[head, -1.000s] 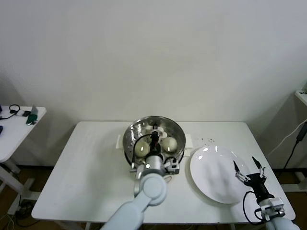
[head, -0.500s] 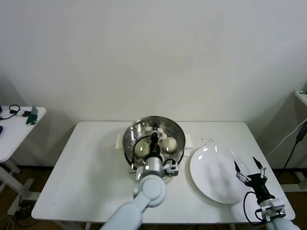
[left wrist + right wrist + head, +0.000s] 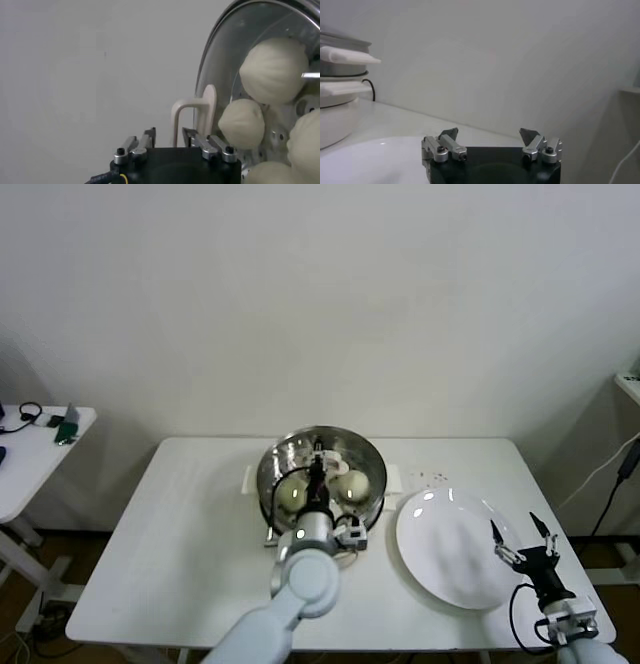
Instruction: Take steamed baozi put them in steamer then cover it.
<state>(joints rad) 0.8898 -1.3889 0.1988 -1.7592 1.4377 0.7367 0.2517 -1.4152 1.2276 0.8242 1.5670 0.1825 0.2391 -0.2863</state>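
Note:
The steamer (image 3: 374,467) stands at the table's middle back with the clear glass cover (image 3: 220,60) on it. Several cream-white baozi (image 3: 274,70) show through the glass, two of them in the head view (image 3: 349,483). My left gripper (image 3: 316,467) is over the cover's centre. In the left wrist view it (image 3: 167,132) is open, with its fingers standing either side of the cream handle (image 3: 200,107). My right gripper (image 3: 520,534) is open and empty over the right edge of the white plate (image 3: 445,554), as the right wrist view (image 3: 489,132) also shows.
The white table (image 3: 180,534) has dark crumbs (image 3: 435,477) behind the plate. A small side table (image 3: 30,444) with cables stands at the far left. A cable hangs at the far right (image 3: 615,484). The steamer's base shows in the right wrist view (image 3: 335,115).
My left arm has shifted a little to the left over the steamer, and glare now shows on the cover. My right gripper has drifted slightly toward the front right.

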